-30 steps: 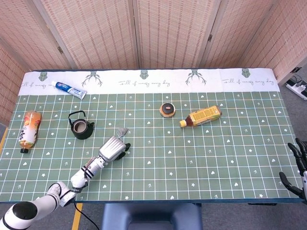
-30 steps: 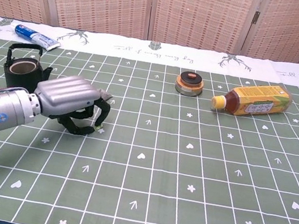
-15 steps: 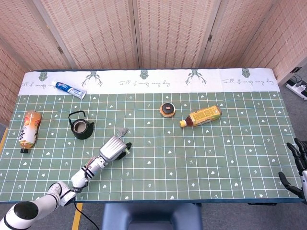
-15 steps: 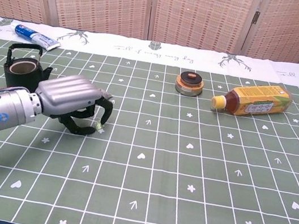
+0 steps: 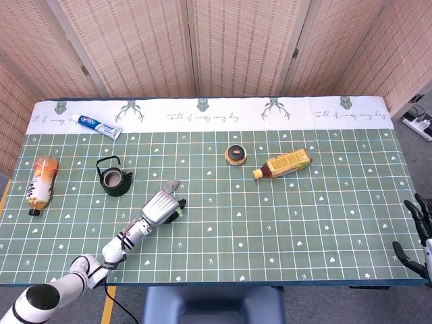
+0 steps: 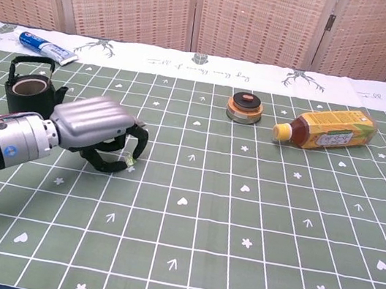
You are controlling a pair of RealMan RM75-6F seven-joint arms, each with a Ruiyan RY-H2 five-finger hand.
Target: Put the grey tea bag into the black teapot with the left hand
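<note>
The grey tea bag (image 5: 170,184) lies on the green cloth, only its far corner (image 6: 136,122) showing beyond my left hand (image 5: 160,206). That hand (image 6: 95,128) covers the rest, fingers curled down around it, with a small yellow-green tag (image 6: 130,159) at the fingertips. The black teapot (image 5: 113,178) stands upright without a lid to the hand's far left, also in the chest view (image 6: 31,90). My right hand (image 5: 420,233) hangs off the table's near right corner, fingers apart, holding nothing.
An amber drink bottle (image 5: 283,164) lies on its side right of centre, with a round brown lid (image 5: 235,154) to its left. A toothpaste tube (image 5: 96,125) lies at the back left. An orange bottle (image 5: 40,182) lies by the left edge.
My left hand has crept slightly forward and to the right, and its fingers are still curled over the tea bag. The right hand has stayed put.
</note>
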